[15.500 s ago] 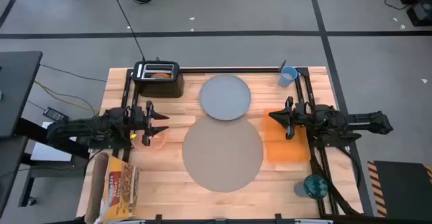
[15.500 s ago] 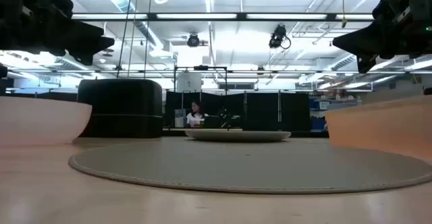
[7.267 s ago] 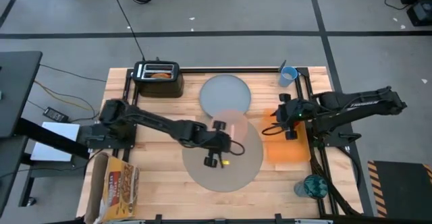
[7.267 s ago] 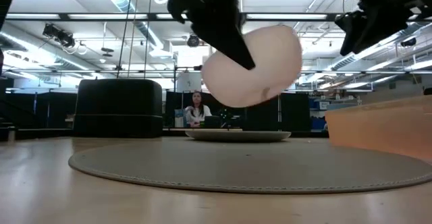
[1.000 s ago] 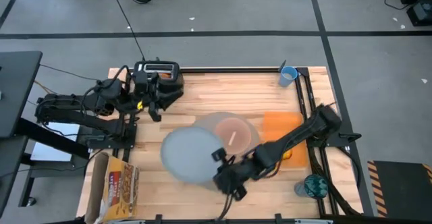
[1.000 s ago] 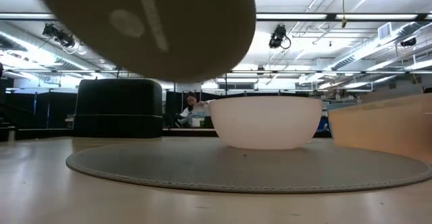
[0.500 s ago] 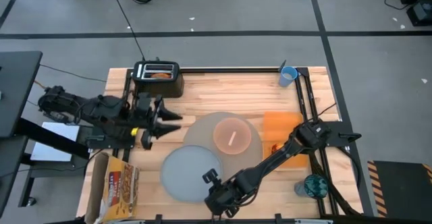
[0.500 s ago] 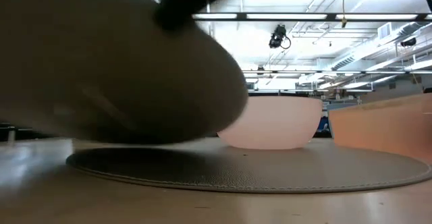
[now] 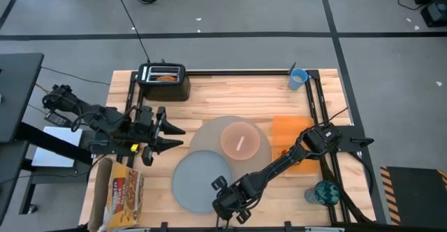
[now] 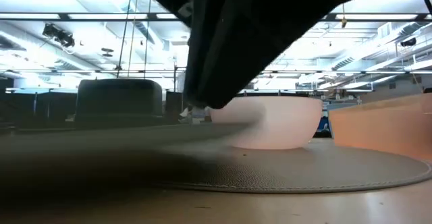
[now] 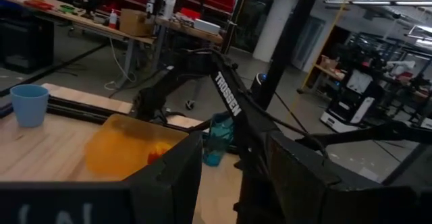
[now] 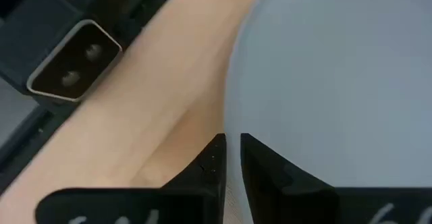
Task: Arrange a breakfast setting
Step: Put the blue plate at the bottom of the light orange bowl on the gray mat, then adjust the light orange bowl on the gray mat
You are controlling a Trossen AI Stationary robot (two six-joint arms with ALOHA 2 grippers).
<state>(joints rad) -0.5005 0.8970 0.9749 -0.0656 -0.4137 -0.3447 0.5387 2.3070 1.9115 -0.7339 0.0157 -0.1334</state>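
The grey plate (image 9: pixel 199 179) is low over the table at the near left, overlapping the near-left edge of the round tan placemat (image 9: pixel 218 133). In the low view the plate (image 10: pixel 101 150) shows as a dark, flat shape. My right gripper (image 9: pixel 222 198) is shut on the plate's rim. The pink bowl (image 9: pixel 239 140) stands on the placemat. My left gripper (image 9: pixel 167 131) is open and empty at the table's left side. The bagel (image 9: pixel 165 78) sits in the toaster. My right gripper pinches the plate's rim (image 12: pixel 233 126) between its two fingers, at the plate's near-right side. The fingers come from the table's near right. The plate lies nearly flat. Whether it rests on the table I cannot tell.
A black toaster (image 9: pixel 164 73) stands at the far left and a light-blue cup (image 9: pixel 299 77) at the far right. An orange bin (image 9: pixel 290 131) right of the placemat holds the red apple (image 11: pixel 156 154). The yellow cereal box (image 9: pixel 122 193) lies near left, a bottle (image 9: pixel 323 191) near right.
My right gripper has gone down and toward the table's near edge with the plate, which has dropped from above the placemat's left part to table height. My left gripper has drawn away from the toaster toward the near edge.
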